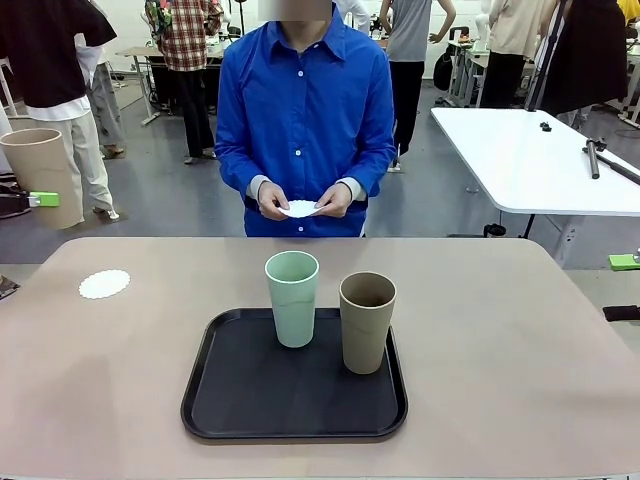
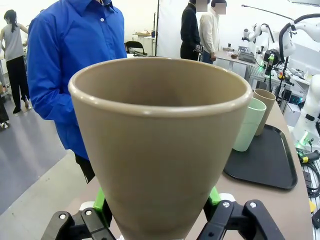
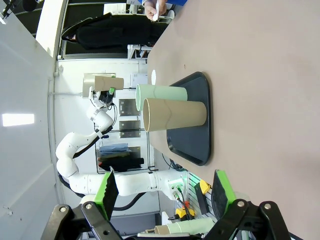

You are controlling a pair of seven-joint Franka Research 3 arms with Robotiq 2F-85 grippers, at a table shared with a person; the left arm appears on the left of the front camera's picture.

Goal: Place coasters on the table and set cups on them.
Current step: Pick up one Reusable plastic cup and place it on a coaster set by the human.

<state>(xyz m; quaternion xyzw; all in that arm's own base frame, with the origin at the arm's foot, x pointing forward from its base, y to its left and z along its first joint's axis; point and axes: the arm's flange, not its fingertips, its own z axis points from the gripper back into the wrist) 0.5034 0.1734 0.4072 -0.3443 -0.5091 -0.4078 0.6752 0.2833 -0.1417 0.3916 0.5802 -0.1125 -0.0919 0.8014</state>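
A tan cup [image 2: 160, 150] sits upright in my left gripper [image 2: 157, 210], which is shut on its lower wall. In the front view this cup [image 1: 38, 170] hangs off the table's far left edge, held by the left gripper [image 1: 38, 199]. A mint green cup [image 1: 292, 297] and a second tan cup [image 1: 367, 321] stand on the black tray [image 1: 250, 400]. One white coaster [image 1: 105, 284] lies on the beige table [image 1: 500, 350] at the left. The person holds another coaster [image 1: 300, 209] in both hands. My right gripper [image 3: 165, 195] is open and holds nothing, off the table's right edge [image 1: 622, 288].
The person in a blue shirt [image 1: 305, 110] stands at the far side of the table. A white rectangular table [image 1: 540, 160] with dark tools stands at the back right. Other people move about in the background.
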